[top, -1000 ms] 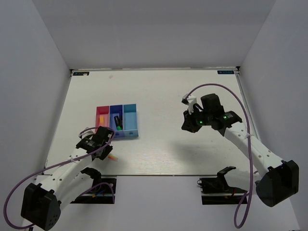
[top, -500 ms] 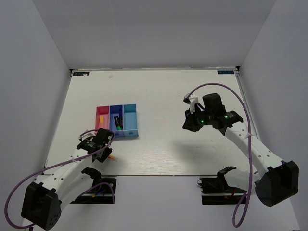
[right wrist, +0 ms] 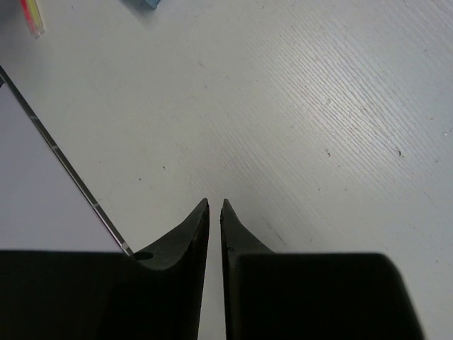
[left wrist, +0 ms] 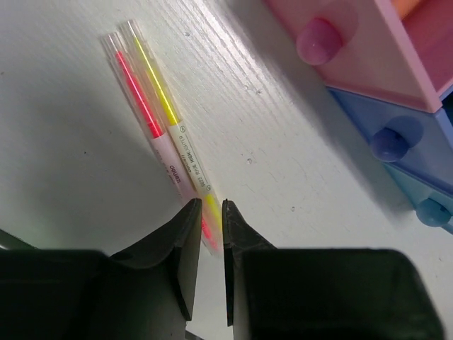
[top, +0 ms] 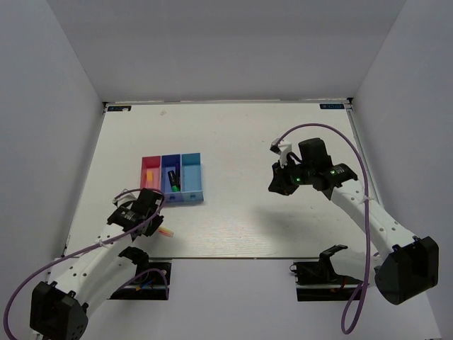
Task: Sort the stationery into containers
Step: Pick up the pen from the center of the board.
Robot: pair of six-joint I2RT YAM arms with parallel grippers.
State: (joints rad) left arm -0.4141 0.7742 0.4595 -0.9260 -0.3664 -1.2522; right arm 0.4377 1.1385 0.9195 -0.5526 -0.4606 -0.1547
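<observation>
bin row (top: 191, 181): left half of bench, midway between near and far edges
middle bin (top: 170, 161): two markers (top: 173, 178) inside
thin pens (left wrist: 166, 120): side by side, touching, on bench before bin row
left gripper (left wrist: 210, 205): at pens' ends
right gripper (top: 277, 185): right half, well apart from bins

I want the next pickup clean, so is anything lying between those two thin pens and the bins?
Nothing visible does. Only bare table lies between the pens and the pink bin. The left tool sits at the pens' near ends.
</observation>
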